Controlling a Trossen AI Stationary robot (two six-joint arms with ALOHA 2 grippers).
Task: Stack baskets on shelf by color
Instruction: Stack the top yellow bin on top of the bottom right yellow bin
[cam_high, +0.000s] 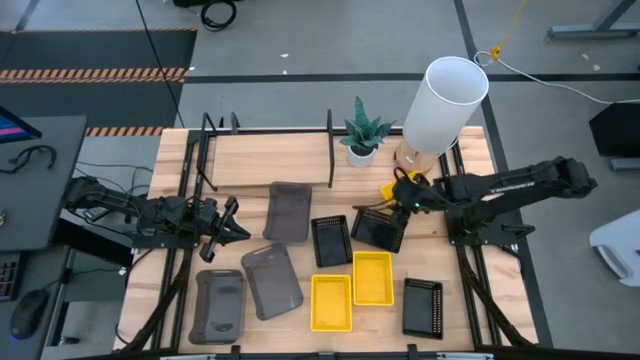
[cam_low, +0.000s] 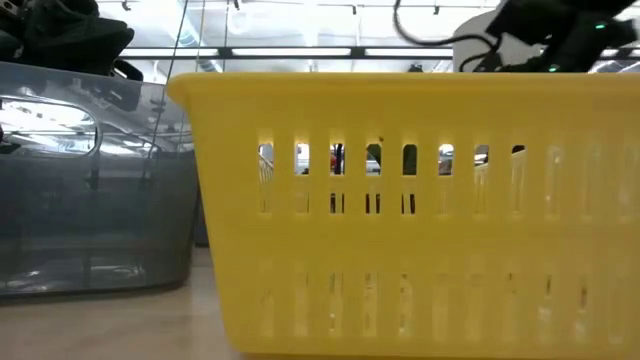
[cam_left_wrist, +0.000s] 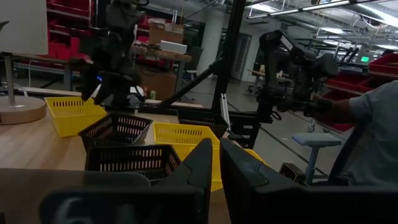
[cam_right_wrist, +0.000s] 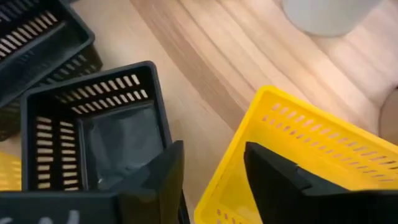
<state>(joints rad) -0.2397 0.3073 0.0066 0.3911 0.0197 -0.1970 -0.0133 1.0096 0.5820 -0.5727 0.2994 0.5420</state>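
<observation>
shelf (cam_high: 270, 150): long light board at 12 o'clock of the desk (cam_high: 470, 270), split by black upright bars; no basket on it that I can see, a plant pot (cam_high: 361, 152) and a big white lamp (cam_high: 445, 100) stand on the desk past its right end
grey baskets: three loose on the desk, one (cam_high: 289, 211) near centre, one (cam_high: 273, 281) at 7 o'clock, one (cam_high: 220, 305) farther out at 8 o'clock; none nested
black baskets: one (cam_high: 331, 241) at centre, one (cam_high: 379, 228) just to its 3 o'clock, askew on the desk by the right hand, one (cam_high: 422, 307) at 5 o'clock; a stacked pair is hinted in the right wrist view, cannot confirm
yellow baskets: two side by side at 6 o'clock, (cam_high: 331, 302) and (cam_high: 372, 277), touching; a third (cam_high: 392, 189) partly hidden under the right arm by the lamp base
right hand (cam_right_wrist: 211, 168): at 2 o'clock of centre, fingers spread, one inside the black basket, the other over the rim of the third yellow basket; looks open, not clamped on either
left hand (cam_high: 232, 226): at 9 o'clock, waiting over the desk beside the grey baskets, fingers closed, holding nothing
progress: judged near zero, nothing sorted onto the shelf
left to do: nest each colour, move all three piles to shelf bays
likely current step: right hand picking a black or yellow basket; which one, cannot tell
</observation>
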